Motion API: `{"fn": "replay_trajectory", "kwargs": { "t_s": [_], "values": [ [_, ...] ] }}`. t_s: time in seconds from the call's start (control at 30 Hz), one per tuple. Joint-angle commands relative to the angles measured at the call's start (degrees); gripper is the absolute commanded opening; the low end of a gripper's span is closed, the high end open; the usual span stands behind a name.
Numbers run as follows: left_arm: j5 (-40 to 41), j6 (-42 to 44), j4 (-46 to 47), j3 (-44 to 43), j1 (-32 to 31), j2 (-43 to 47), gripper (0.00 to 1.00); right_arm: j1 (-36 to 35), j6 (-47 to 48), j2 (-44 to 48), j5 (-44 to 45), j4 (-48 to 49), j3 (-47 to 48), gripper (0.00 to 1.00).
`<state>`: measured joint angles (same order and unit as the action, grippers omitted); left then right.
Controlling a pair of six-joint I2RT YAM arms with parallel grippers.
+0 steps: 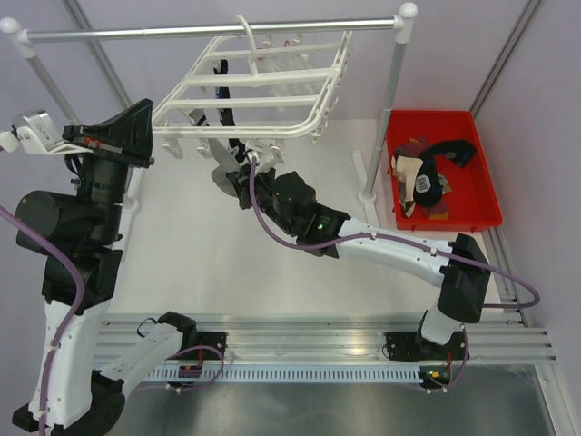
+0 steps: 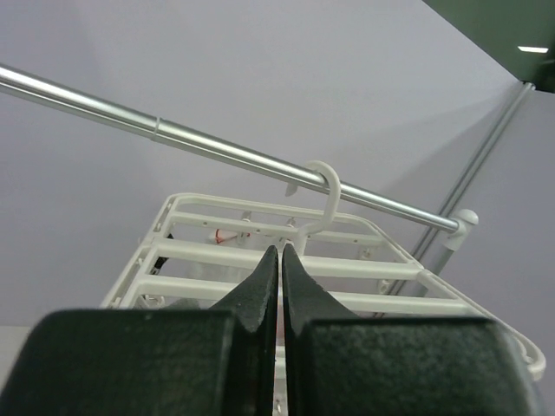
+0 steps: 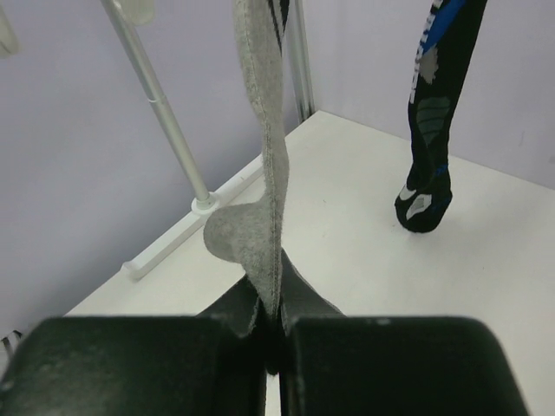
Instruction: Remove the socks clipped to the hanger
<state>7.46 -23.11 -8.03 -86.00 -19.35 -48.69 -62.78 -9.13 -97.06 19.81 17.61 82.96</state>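
The white hanger (image 1: pixel 263 86) hangs by its hook from the silver rail and also shows in the left wrist view (image 2: pixel 260 260). A grey sock (image 3: pixel 264 173) hangs from it, and my right gripper (image 3: pixel 270 299) is shut on its lower end; the top view shows this gripper (image 1: pixel 238 171) under the frame's front edge, at the grey sock (image 1: pixel 222 173). A black-and-blue sock (image 3: pixel 434 113) hangs further back, seen also in the top view (image 1: pixel 222 104). My left gripper (image 2: pixel 279 260) is shut and empty, raised at the left and pointing at the hanger.
A red bin (image 1: pixel 486 195) at the right holds several loose socks (image 1: pixel 427 177). The silver rail (image 1: pixel 209 32) stands on two silver posts; its right post (image 1: pixel 386 118) rises beside the bin. An aluminium rail (image 1: pixel 318 341) carries the arm bases at the near edge.
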Motion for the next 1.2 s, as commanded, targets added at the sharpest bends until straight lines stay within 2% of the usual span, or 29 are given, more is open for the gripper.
{"fn": "replay_trajectory", "kwargs": {
  "t_s": [0.0, 0.23, 0.63, 0.9, 1.0, 1.1, 1.17],
  "values": [
    [4.9, 3.4, 0.3, -0.8, -0.1, -1.0, 0.02, -0.2, -0.8, 5.1, -0.1, 0.3, -1.2, 0.01],
    [14.8, 3.5, -0.8, -0.2, -0.1, -2.4, 0.02, -0.2, -0.8, 8.9, -1.1, -1.5, -2.8, 0.01],
    [18.8, 3.9, -1.2, -0.4, 0.0, -6.0, 0.04, -0.2, 0.2, 14.2, -0.7, -3.7, -5.5, 0.01],
    [23.6, 3.4, -5.7, -1.8, 0.4, -8.4, 0.05, -0.1, 0.6, 14.7, -0.4, -4.7, -5.6, 0.01],
    [22.2, 1.4, -8.5, -2.5, 1.4, -10.1, 0.05, -0.1, 0.7, 14.5, -0.5, -4.8, -5.6, 0.01],
    [16.7, -1.1, -9.5, -2.4, 3.4, -10.6, 0.05, -0.1, 0.6, 14.4, -0.6, -4.8, -5.6, 0.01],
    [14.2, -2.4, -10.2, -2.6, 4.8, -10.6, 0.10, -0.1, 0.5, 14.5, -0.6, -4.8, -5.7, 0.01]
  ]
}}
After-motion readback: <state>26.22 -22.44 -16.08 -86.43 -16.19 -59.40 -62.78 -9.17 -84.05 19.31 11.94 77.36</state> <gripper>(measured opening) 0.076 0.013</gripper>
